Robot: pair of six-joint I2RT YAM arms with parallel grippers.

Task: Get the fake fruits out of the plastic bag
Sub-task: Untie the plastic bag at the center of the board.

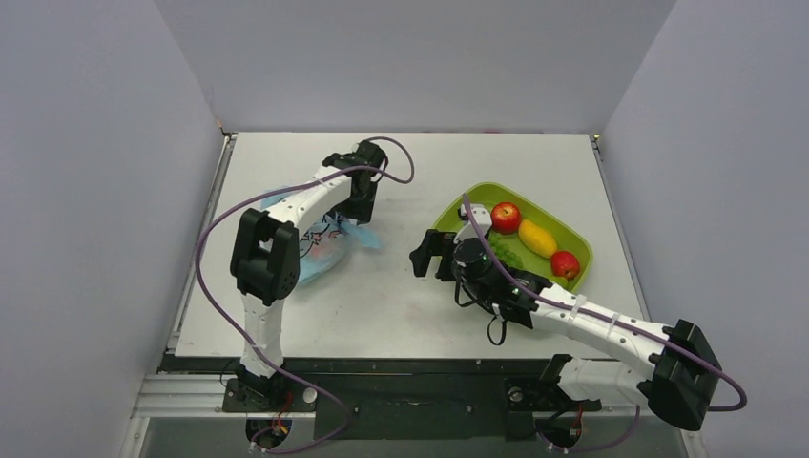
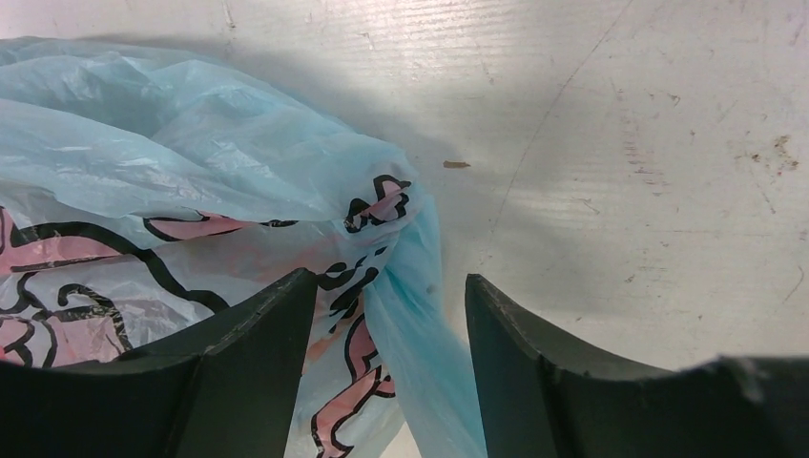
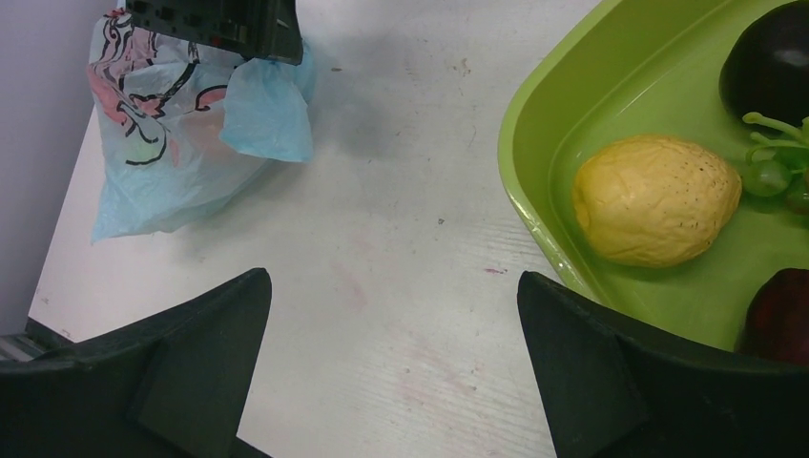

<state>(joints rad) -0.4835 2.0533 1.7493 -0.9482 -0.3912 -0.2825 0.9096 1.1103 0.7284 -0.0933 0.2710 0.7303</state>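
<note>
The plastic bag [image 1: 324,250] lies crumpled on the table's left half, light blue with black and pink drawings. My left gripper [image 1: 361,215] is down at its right end. In the left wrist view the jaws of that gripper [image 2: 386,286] stand apart, with a twisted fold of the bag [image 2: 191,143] running between them and nothing pinched. The fake fruits are hidden inside the bag; only faint tints show through the film. My right gripper [image 1: 431,256] hovers open over bare table, between the bag [image 3: 162,181] and the tray, with nothing between its fingers [image 3: 393,286].
A green tray [image 1: 584,250] sits at the right with a red apple [image 1: 506,217], a yellow mango [image 1: 536,239], green grapes and a dark red fruit. The right wrist view shows its rim [image 3: 515,181], a lemon [image 3: 656,198] and a dark plum [image 3: 771,59]. Grey walls enclose the table.
</note>
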